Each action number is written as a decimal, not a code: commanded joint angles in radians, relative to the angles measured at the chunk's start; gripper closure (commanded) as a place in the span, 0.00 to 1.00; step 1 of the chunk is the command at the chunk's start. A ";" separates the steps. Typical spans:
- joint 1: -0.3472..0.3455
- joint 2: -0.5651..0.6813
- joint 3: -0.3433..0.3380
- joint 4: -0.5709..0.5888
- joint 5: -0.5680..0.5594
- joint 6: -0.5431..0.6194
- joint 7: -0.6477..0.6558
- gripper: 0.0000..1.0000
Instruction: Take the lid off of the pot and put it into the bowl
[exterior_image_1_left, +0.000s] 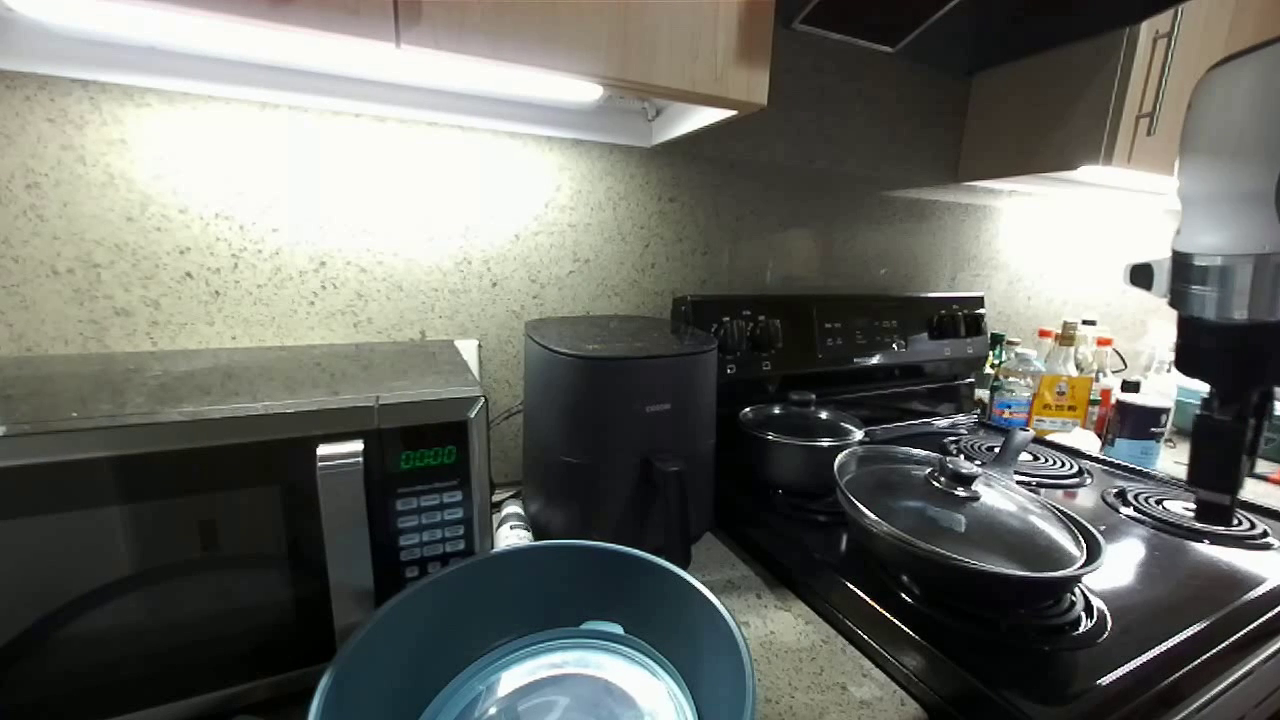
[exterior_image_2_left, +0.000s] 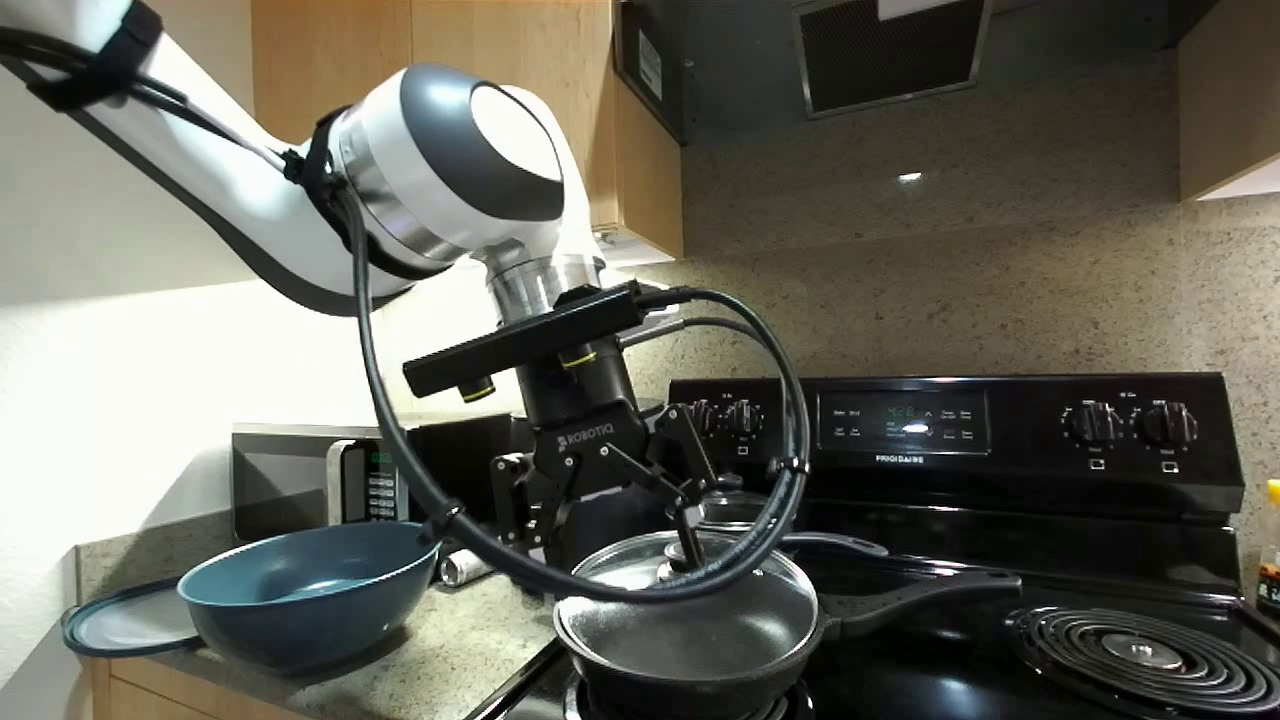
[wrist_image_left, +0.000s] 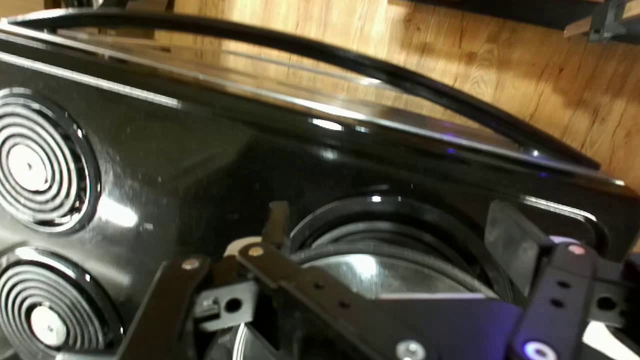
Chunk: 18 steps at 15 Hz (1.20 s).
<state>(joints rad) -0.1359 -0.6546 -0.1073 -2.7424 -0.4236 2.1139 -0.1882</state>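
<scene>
The clear glass lid (exterior_image_1_left: 1020, 520) with its dark knob lies tilted and off-centre on the wide black pot (exterior_image_1_left: 1040, 590). In an exterior view the lid (exterior_image_2_left: 612, 562) and pot (exterior_image_2_left: 690, 685) show behind the arm's cable. My gripper (exterior_image_1_left: 1222, 500) is open, overlapping the lid and its knob in that view. From the opposite camera the gripper (exterior_image_2_left: 615, 545) is right of the lid, clear of it. In the wrist view the open, empty fingers (wrist_image_left: 395, 230) flank part of the lid (wrist_image_left: 400, 280); the knob is hidden. The blue-grey bowl (exterior_image_2_left: 310, 630) stands on the counter; its inside (exterior_image_1_left: 530, 595) also shows.
The taller dark pot (exterior_image_1_left: 800, 465) with its own lid stands behind. An air fryer (exterior_image_1_left: 620, 430) and microwave (exterior_image_1_left: 200, 520) stand near the bowl. A blue-rimmed clear cover (exterior_image_2_left: 140, 620) lies beside the bowl. Bottles (exterior_image_1_left: 1060, 400) stand beyond the stove. The arm's cable (exterior_image_2_left: 790, 480) hangs in a loop.
</scene>
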 joint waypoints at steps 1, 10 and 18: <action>0.072 0.050 0.030 0.062 0.005 0.118 -0.026 0.00; 0.099 0.068 0.030 0.073 0.089 0.192 0.039 0.00; 0.060 0.240 0.037 0.186 0.230 0.306 0.189 0.00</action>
<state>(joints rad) -0.0602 -0.4119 -0.0866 -2.5567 -0.2042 2.4240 0.0097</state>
